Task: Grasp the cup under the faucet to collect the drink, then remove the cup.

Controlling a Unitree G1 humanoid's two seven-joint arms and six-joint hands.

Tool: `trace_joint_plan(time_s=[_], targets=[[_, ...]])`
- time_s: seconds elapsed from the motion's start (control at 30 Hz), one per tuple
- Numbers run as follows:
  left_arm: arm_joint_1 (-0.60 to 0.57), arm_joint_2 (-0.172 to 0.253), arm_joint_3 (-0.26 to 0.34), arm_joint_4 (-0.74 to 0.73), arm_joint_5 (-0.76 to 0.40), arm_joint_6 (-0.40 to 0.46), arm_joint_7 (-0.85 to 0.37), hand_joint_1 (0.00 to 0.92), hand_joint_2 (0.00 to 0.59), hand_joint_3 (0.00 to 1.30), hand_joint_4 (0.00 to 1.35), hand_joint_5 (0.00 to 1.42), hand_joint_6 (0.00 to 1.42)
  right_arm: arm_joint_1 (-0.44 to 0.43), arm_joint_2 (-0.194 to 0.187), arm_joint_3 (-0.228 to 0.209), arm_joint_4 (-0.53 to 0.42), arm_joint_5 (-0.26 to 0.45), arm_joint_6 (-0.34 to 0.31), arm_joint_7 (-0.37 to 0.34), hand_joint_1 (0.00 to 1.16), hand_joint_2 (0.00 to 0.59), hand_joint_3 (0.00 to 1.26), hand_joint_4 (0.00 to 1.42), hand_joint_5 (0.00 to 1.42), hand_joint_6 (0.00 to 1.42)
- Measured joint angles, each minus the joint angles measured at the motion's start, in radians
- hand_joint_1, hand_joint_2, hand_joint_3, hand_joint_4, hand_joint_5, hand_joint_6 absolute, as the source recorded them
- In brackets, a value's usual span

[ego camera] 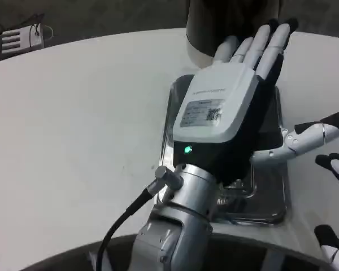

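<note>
My left hand point(220, 113) lies back-up over the shiny metal drip tray point(266, 199). Its fingers point(265, 45) stretch straight toward the dark base of the drink dispenser point(212, 25) at the top edge. The thumb point(305, 137) sticks out to the right, apart from the fingers. I see nothing held in this hand. The cup and the faucet are hidden behind the hand and forearm. Black-tipped fingertips of my right hand point(334, 165) show at the right edge, spread apart and holding nothing.
The round white table point(73, 141) stretches wide to the left. A white power strip point(17, 38) lies beyond its far left edge. A black cable point(124, 217) hangs from my left wrist near the table's front edge.
</note>
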Motion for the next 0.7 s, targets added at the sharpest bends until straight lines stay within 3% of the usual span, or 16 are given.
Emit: trace_joint_plan(time_s=[0.7], targets=[[0.007,0.005,0.0,-0.019,0.0,0.004,-0.003,0.0,0.127,0.06,0.0,0.2,0.0,-0.099,0.015,0.091,0.038,0.179,0.118,0.136,0.31,0.342,0.04,0.1,0.16,0.27]])
